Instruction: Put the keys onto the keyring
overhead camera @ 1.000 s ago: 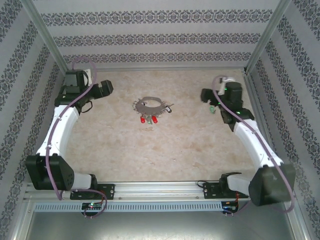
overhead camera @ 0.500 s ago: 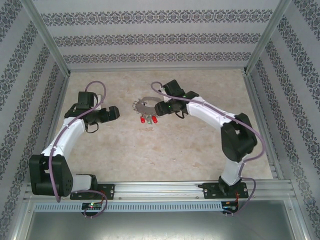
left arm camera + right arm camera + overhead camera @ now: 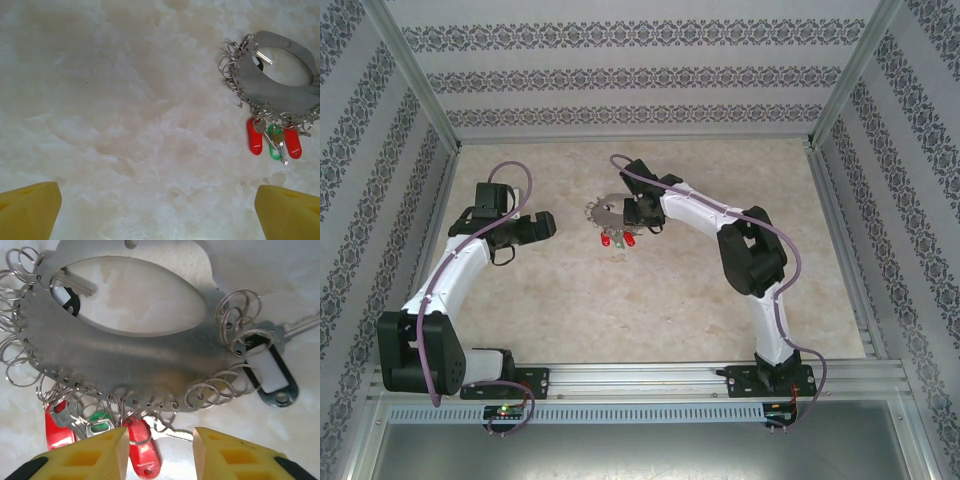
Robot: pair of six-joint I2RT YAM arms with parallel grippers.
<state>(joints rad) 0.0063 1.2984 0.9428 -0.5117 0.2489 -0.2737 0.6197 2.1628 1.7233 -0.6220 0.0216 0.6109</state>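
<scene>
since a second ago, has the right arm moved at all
Yes. The right arm swung left, away from the right wall, toward the middle of the table. It now reaches over the right edge of the keyring.

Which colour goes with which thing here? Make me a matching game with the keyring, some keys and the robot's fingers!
Things:
1. keyring
2. right fingers
3. middle key, hanging between the red keys
4. lone key, lying inside the keyring's hole

Colours:
A. yellow
B. green
C. grey metal
D. black

Pairs: 1-C, 2-A, 3-B, 4-D
</scene>
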